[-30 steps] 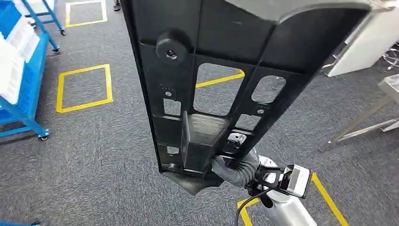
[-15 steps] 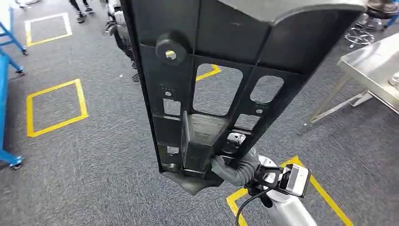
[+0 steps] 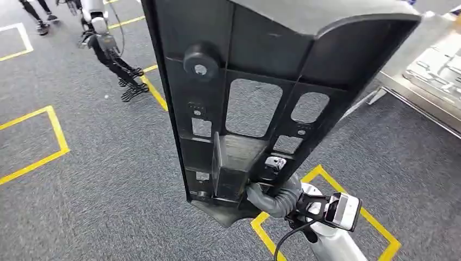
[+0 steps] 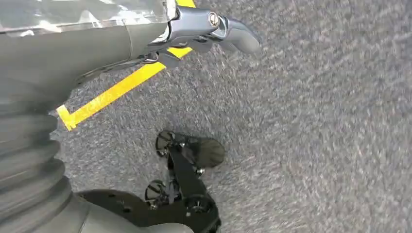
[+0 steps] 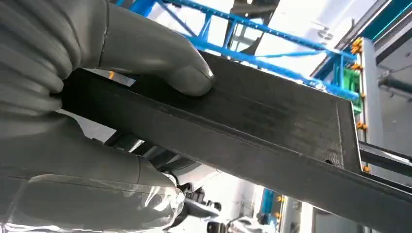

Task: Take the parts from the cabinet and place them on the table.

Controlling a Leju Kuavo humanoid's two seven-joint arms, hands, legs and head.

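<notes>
Gripping the panel (image 3: 255, 103) at its lower end, the right hand (image 3: 272, 197) is holding the big black plastic part upright and close before the head camera, above grey carpet (image 3: 98, 179) marked with yellow tape (image 3: 321, 174). The panel is showing its ribbed back: a round boss near the top, several cut-outs through which carpet is visible, and a small boxed pocket just above the hand. In the right wrist view the same hand (image 5: 73, 121) is closing on the panel (image 5: 272, 131), its grey thumb (image 5: 160, 58) pressing flat on one face while the rest of the hand is wrapping the other side, so the edge is being pinched between them; blue racking (image 5: 272, 34) is standing behind. In the head view a steel table (image 3: 435, 76) is lying to the right, partly behind the panel's edge, with pale trays on it. Farther off at upper left another robot (image 3: 103, 43) is standing on the carpet, and a person's legs (image 3: 35, 13) are showing near it. The left hand (image 4: 204, 29) is hanging over the carpet in the left wrist view, holding nothing, its fingers (image 4: 238, 39) lying loosely apart beside a yellow strip (image 4: 111, 92).
</notes>
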